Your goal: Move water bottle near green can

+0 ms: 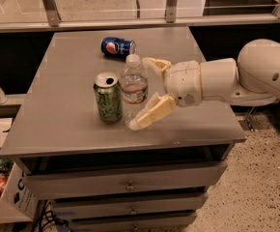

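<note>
Tool: spread apart | water bottle upright between its fingers | green can just beside bottle

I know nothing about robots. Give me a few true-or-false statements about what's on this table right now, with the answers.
1. The water bottle stands upright close beside the green can. True.
2. The blue can stands upright. False: it lies on its side farther back on the table.
3. The gripper has its fingers spread, one on each side of the water bottle. True.
4. The water bottle is shorter than the green can. False: it is taller.
</note>
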Robot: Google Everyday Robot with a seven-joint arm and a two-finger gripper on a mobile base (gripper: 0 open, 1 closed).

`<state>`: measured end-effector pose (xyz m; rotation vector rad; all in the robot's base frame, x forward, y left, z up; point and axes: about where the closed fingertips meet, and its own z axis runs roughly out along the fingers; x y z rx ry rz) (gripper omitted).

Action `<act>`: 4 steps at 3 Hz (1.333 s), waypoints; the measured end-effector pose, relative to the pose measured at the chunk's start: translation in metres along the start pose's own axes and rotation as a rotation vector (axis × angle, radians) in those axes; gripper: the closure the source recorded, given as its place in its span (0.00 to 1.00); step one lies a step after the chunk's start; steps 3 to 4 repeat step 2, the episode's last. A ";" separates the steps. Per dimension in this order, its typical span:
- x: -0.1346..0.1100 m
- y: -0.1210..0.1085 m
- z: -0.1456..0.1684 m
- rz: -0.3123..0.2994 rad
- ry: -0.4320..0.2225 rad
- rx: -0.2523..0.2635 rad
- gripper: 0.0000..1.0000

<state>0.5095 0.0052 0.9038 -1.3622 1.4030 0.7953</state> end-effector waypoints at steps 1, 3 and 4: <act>-0.002 -0.021 -0.033 0.000 -0.010 0.053 0.00; 0.002 -0.042 -0.071 0.026 -0.058 0.140 0.00; 0.002 -0.042 -0.071 0.026 -0.058 0.140 0.00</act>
